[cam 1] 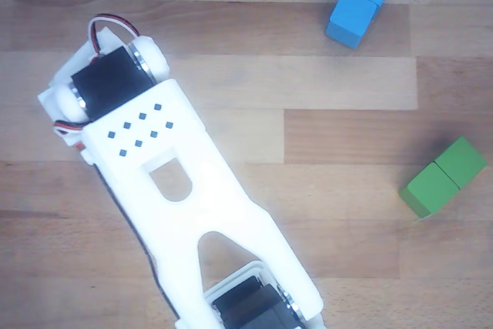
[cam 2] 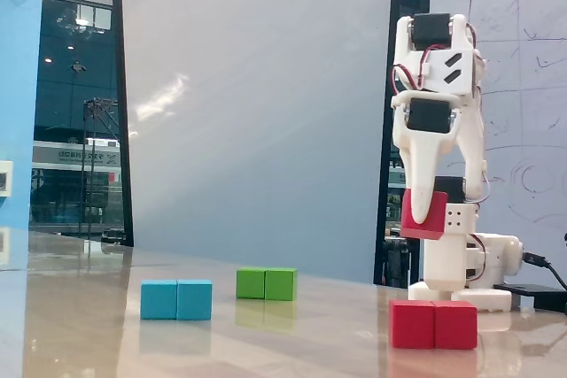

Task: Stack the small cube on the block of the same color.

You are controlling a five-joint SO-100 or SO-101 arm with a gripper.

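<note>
the gripper (cam 2: 427,210) is clenched on the small cube (cam 2: 424,217), held in the air above the block (cam 2: 433,324); the cube looks light, stiff and smooth-sided, so flat opposite faces seem the surest hold.

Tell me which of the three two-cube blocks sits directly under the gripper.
The red block, far right in the fixed view. The gripper holds the small cube above it; the green block and blue block lie off to the left.
</note>
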